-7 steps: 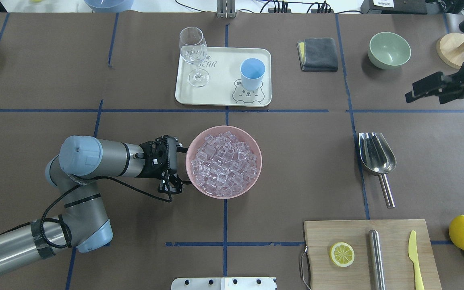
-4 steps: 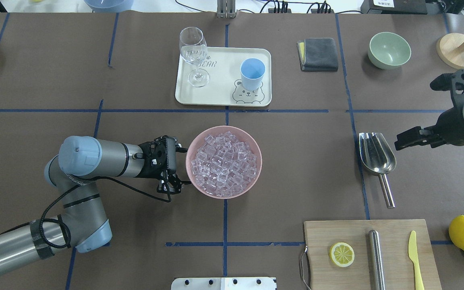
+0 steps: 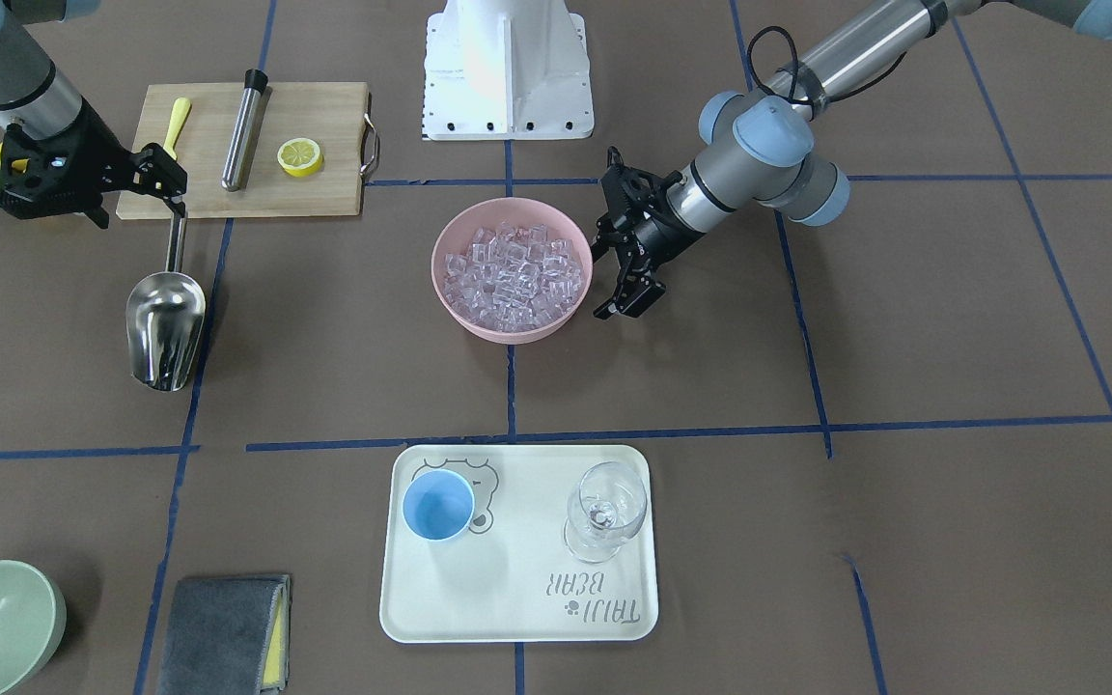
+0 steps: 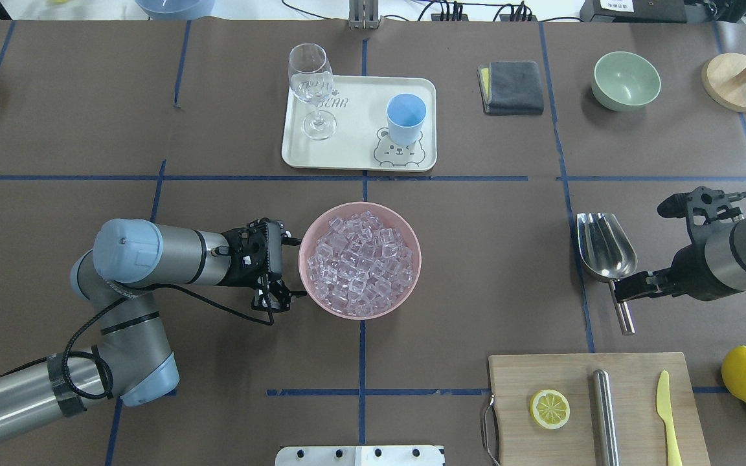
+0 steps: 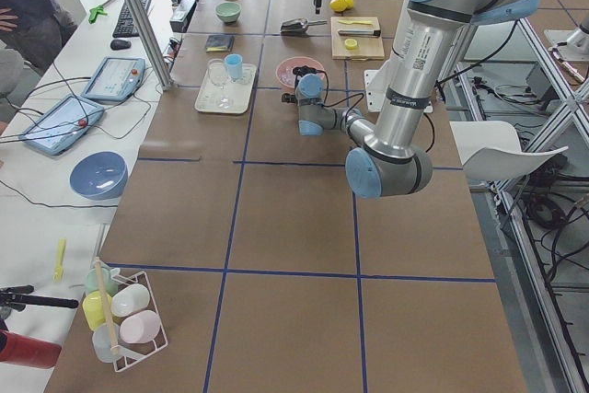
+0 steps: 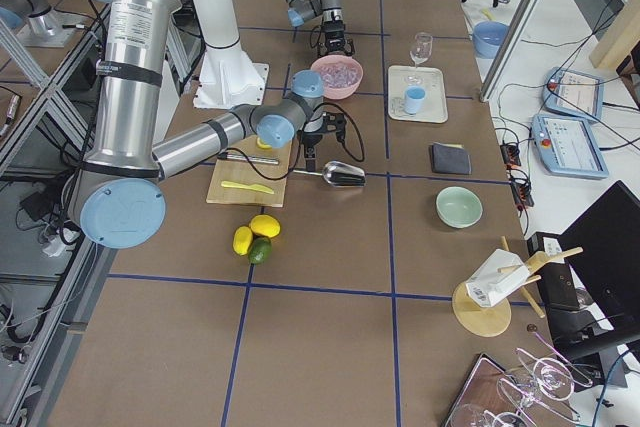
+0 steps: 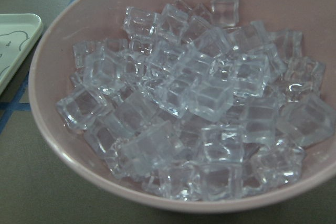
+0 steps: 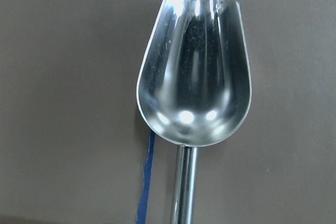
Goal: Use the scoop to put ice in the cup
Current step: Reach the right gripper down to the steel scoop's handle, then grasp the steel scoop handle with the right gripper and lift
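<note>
The ice is a heap of clear cubes in a pink bowl at the table's middle, and it fills the left wrist view. My left gripper is open and empty beside the bowl's left rim. The light-blue cup stands upright on the cream tray. The steel scoop lies on the table at the right, handle toward the robot. My right gripper hangs over the handle and looks open; its wrist view shows the scoop but no fingertips.
A wine glass stands on the tray. A grey cloth, a green bowl and a wooden stand are at the back right. A cutting board with lemon slice, steel cylinder and yellow knife is near the scoop's handle; lemons are beside it.
My right arm has swung from the back right toward the robot and come down over the scoop's handle. The left arm, bowl and scoop have not moved.
</note>
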Robot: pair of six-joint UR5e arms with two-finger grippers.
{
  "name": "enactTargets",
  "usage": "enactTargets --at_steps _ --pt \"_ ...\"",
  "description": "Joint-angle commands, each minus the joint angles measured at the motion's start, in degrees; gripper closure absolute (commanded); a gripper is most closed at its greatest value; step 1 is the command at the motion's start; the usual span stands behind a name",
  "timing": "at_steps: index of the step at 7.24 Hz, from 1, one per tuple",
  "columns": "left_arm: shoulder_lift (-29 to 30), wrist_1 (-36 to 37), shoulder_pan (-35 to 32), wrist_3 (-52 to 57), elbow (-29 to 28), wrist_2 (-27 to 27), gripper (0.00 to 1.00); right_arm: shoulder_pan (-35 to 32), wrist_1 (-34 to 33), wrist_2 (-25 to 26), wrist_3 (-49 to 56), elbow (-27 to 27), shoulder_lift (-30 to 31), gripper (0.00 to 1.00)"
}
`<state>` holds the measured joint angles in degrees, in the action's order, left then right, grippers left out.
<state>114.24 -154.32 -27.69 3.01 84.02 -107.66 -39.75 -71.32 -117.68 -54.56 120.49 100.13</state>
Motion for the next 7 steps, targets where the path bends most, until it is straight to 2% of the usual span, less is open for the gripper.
enactTargets --at_steps 1,4,5,6,7 --pt "-0.1 -0.1 0.0 0.0 0.1 0.0 0.0 5.3 0.4 4.5 -2.9 -2.2 -0.5 0.01" --pt "-0.2 0.0 0.0 0.0 0.0 0.0 0.0 6.4 0.3 4.4 -3.0 -4.2 -1.5 0.16" --pt "-0.2 0.0 0.0 0.0 0.1 0.0 0.0 6.4 0.3 4.2 -3.0 -4.8 -1.7 0.27" --pt "-0.2 -0.1 0.0 -0.1 0.1 0.0 0.0 6.4 0.2 4.1 -3.0 -4.8 -1.7 0.45" --pt "-0.2 -0.1 0.0 -0.1 0.2 0.0 0.0 6.4 0.2 4.0 -3.0 -4.8 -1.7 0.5"
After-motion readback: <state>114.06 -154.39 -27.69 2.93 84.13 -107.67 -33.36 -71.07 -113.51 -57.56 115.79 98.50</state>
